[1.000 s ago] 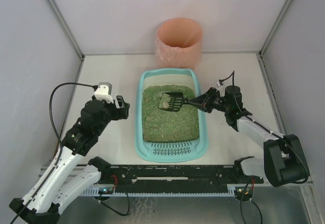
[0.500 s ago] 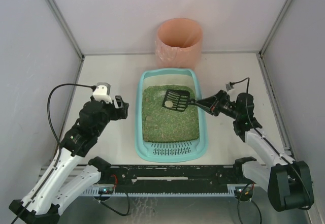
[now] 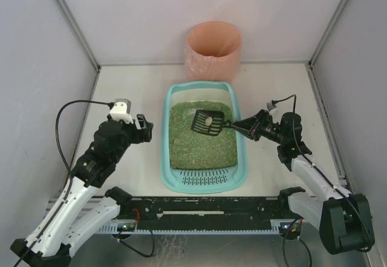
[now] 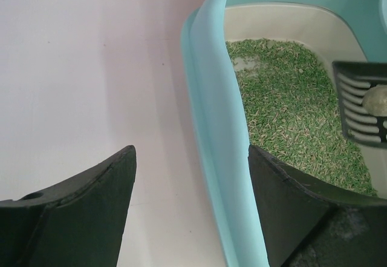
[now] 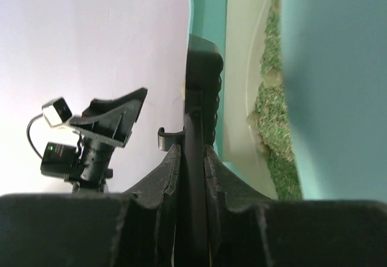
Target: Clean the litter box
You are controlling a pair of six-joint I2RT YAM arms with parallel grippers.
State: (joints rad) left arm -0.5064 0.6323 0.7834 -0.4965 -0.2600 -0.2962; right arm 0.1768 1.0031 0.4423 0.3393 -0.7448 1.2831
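Note:
The teal litter box (image 3: 164, 158) lies mid-table, filled with green granules, its slotted grate (image 3: 204, 175) at the near end. My right gripper (image 3: 244, 125) is shut on the handle of a black slotted scoop (image 3: 207, 121), held over the box's far right part with a pale clump (image 3: 207, 120) in it. The right wrist view shows the scoop handle (image 5: 193, 152) clamped edge-on between the fingers. My left gripper (image 3: 145, 128) hovers open just left of the box. In the left wrist view the box's left wall (image 4: 217, 152) runs between its fingers, with the scoop (image 4: 361, 106) at far right.
A round pink-orange bin (image 3: 213, 49) stands behind the box against the back wall. Grey walls close in the left, right and back sides. A black rail (image 3: 205, 207) runs along the near table edge between the arm bases.
The right arm drew back to the right and lifted the scoop with the clump out of the granules, then edged it slightly left. The left arm barely moved.

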